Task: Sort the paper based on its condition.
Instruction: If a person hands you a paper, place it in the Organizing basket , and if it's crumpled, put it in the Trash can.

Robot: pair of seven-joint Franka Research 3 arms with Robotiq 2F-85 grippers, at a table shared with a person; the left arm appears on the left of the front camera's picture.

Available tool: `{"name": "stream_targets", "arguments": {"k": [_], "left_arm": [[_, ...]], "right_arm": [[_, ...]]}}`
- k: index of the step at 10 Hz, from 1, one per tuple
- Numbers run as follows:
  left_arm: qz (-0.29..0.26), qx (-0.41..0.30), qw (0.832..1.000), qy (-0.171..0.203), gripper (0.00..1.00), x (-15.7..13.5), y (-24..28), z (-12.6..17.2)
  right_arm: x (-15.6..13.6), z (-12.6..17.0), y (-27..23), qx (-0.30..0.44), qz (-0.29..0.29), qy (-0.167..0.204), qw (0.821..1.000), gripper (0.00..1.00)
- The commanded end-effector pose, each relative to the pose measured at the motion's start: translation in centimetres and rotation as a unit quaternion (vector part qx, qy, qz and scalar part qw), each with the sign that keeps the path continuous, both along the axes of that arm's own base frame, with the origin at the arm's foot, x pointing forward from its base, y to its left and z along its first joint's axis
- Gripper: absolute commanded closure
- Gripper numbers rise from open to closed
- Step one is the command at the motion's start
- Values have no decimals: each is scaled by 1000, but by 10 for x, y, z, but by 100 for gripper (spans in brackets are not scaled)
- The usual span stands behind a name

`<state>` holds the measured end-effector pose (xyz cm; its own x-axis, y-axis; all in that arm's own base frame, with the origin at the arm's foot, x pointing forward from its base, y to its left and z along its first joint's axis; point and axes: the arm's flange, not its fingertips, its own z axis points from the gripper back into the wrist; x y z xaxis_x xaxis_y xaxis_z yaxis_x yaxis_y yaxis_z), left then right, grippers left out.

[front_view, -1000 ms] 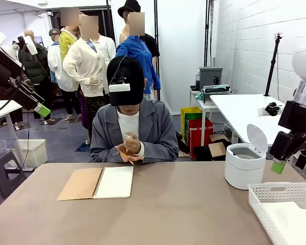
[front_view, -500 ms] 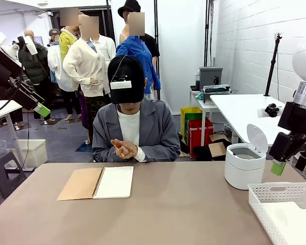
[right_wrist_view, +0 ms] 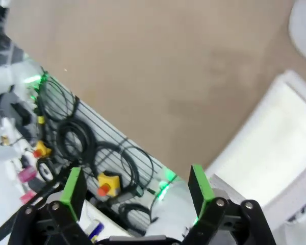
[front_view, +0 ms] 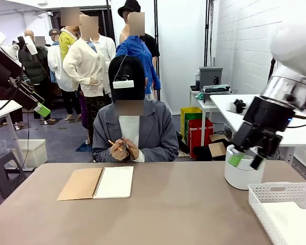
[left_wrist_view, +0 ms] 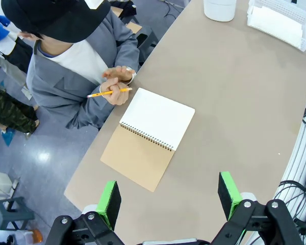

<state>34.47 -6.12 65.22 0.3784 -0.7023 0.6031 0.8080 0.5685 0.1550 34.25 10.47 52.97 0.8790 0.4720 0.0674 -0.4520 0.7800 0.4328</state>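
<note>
Smooth white paper (front_view: 291, 222) lies flat in the white basket (front_view: 280, 192) at the table's near right corner; the same paper (right_wrist_view: 268, 135) shows pale and blurred in the right wrist view. My right gripper (front_view: 246, 161) hangs open and holds nothing, in front of the white bin (front_view: 240, 176), above the table. Its fingers (right_wrist_view: 199, 184) stand wide apart over the table edge and the basket (right_wrist_view: 296, 176). My left gripper (front_view: 38, 107) is raised high at the far left, also open and holding nothing (left_wrist_view: 169, 193), looking down on the notebook (left_wrist_view: 148, 135).
An open spiral notebook (front_view: 97, 182) with a brown cover lies left of centre. A person sits at the far side and holds an orange pencil (left_wrist_view: 108, 93) in both hands. The bin (left_wrist_view: 219, 7) and basket (left_wrist_view: 275, 20) stand on the right. Cables (right_wrist_view: 92, 148) hang below the table's near edge.
My right arm has swung in from the right edge toward the middle, now in front of the bin. The person's hands shifted slightly with the pencil. The left arm has stayed still.
</note>
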Motion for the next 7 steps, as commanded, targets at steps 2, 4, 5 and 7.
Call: {"name": "stream_targets", "arguments": {"k": [2,4,5,7], "left_arm": [[0,-1,1000,1,0,0,1,0],[0,-1,1000,1,0,0,1,0],[0,-1,1000,1,0,0,1,0],[0,-1,1000,1,0,0,1,0]], "right_arm": [[11,6,48,54,26,-103,993,0],[18,21,75,97,44,-175,979,0],[27,23,84,98,47,-190,976,0],[48,37,100,109,54,-227,966,0]]}}
